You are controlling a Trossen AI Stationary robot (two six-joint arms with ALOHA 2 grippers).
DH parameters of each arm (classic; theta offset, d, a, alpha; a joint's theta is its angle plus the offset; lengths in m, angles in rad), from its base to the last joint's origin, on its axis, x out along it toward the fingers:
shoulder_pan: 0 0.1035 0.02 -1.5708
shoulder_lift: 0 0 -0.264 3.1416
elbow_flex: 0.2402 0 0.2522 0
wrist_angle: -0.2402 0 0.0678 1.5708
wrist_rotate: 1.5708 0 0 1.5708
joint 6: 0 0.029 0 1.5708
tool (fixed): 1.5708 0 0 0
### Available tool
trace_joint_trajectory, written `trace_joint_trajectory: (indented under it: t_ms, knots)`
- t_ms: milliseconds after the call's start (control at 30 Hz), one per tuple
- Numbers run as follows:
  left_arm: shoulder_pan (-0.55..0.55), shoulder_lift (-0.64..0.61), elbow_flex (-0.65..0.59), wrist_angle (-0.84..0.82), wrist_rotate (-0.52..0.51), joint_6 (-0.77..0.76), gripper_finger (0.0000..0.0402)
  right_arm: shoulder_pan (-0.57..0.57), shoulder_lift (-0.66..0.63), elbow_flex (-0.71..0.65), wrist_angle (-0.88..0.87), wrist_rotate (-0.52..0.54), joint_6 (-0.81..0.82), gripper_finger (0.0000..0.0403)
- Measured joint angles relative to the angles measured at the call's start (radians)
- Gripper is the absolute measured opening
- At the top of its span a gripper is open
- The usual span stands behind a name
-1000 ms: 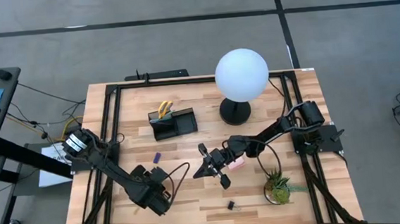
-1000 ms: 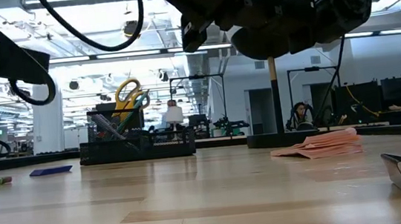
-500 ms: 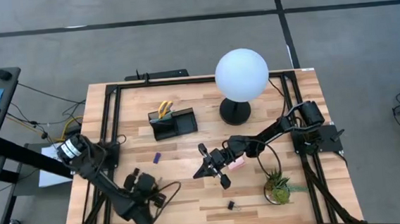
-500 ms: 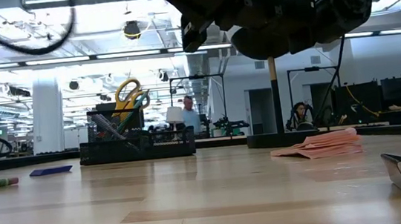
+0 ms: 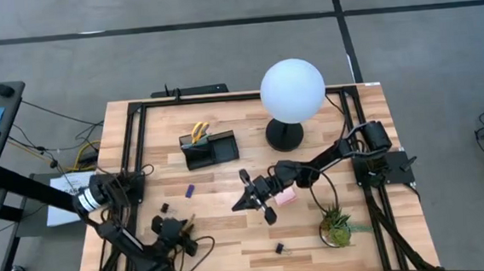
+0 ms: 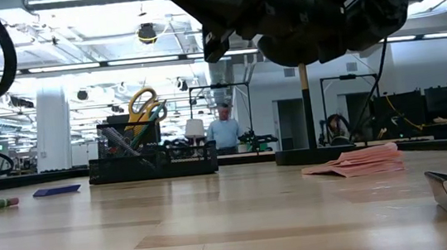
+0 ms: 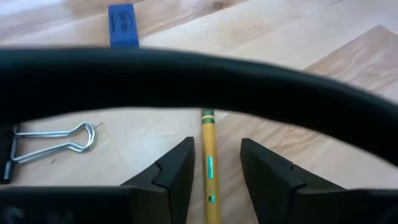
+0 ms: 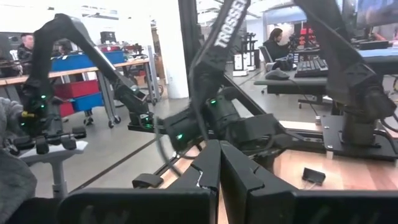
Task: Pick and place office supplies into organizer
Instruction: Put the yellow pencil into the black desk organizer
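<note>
Pale wooden planks form the tabletop [image 5: 232, 239], framed by black rails, with a grey floor around it and a bright hall of desks beyond in the low view.

Near the table's front left corner, the left gripper [image 7: 214, 180] straddles a yellow pencil with a green band [image 7: 209, 168]; its two dark fingers [image 7: 171, 177] stand on either side of the shaft with a gap still showing, so whether they grip it I cannot tell. Just beside lies a small black binder clip with silver wire handles [image 7: 50, 140], and farther off a small flat blue piece [image 7: 123, 26], seen in the high view as well [image 5: 189, 190].

At mid-table the right gripper [image 5: 240, 206] hangs above the wood with its fingers [image 8: 205, 168] pressed together on nothing. A pink sticky-note pad [image 5: 285, 196] lies under that arm, a green potted plant [image 5: 336, 227] stands to its right, and another black clip [image 5: 279, 248] sits near the front edge.

Toward the back, the black two-compartment desk organizer [image 5: 210, 150] holds yellow-handled scissors [image 5: 199, 132] upright in its taller cup. A white globe lamp on a round black base [image 5: 292, 91] stands near it, on its right in the high view.
</note>
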Motion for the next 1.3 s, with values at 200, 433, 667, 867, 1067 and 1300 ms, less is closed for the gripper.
trace_joint_trajectory:
  t_ms: [200, 433, 667, 867, 1067, 1300]
  knots:
    - [0.006, 0.048, 0.077, -0.096, 0.047, -0.009, 0.0129, -0.017, 0.000, 0.000, 0.000, 0.000, 0.000, 0.0000]
    - [-0.004, 0.109, 0.081, -0.110, -0.026, -0.024, 0.0099, -0.016, 0.000, 0.000, 0.000, 0.000, 0.000, 0.0000]
    - [-0.004, 0.112, 0.080, -0.095, -0.045, -0.019, 0.0013, -0.008, 0.000, 0.000, -0.001, 0.000, 0.000, 0.0000]
    - [0.010, 0.105, 0.104, -0.107, -0.057, -0.012, 0.0007, -0.008, 0.000, 0.000, -0.010, 0.014, 0.007, 0.0000]
    - [0.058, 0.004, 0.123, -0.231, -0.047, -0.014, 0.0005, -0.006, 0.000, 0.000, -0.060, 0.019, 0.079, 0.0000]
    - [0.075, -0.040, 0.104, -0.253, -0.108, -0.006, 0.0005, 0.014, 0.000, 0.001, -0.104, 0.026, 0.040, 0.0010]
